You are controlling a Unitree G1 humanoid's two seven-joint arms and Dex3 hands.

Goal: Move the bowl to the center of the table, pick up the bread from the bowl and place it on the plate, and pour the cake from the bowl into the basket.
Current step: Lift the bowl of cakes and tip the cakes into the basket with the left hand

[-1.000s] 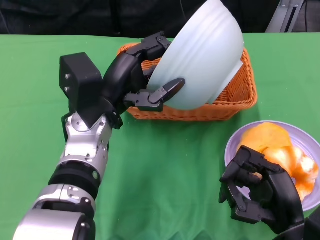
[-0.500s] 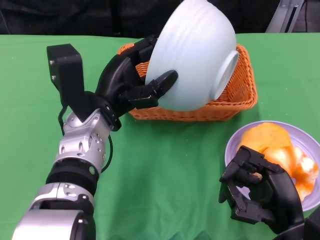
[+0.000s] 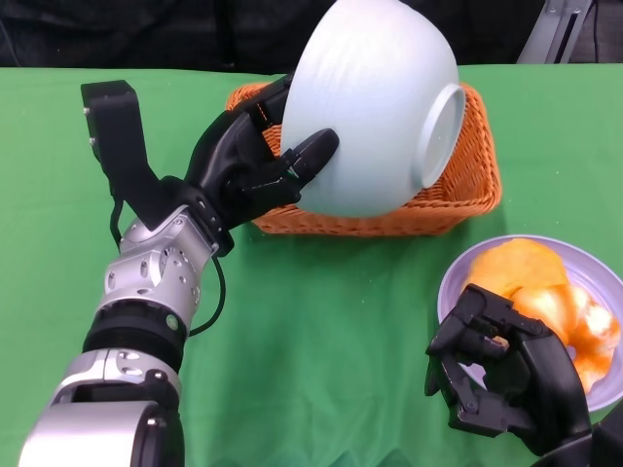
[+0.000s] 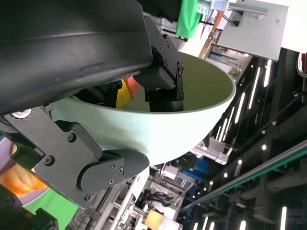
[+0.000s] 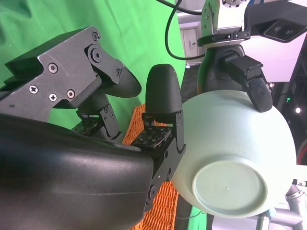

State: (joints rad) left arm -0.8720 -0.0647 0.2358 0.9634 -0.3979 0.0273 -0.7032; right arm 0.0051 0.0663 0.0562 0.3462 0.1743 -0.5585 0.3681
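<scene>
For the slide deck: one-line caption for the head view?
Left hand tips the bowl over the basket; bread sits on the plate.

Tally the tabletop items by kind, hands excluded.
Bowl: 1
Basket: 1
Plate: 1
Bread: 1
Total: 4

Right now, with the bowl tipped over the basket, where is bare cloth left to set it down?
Bare green table lies between the left hand with its forearm, the basket front and the plate; another strip runs left of that forearm. The right is crowded: the bread fills the plate, and the right hand rests at its near edge. The bowl covers the basket.
</scene>
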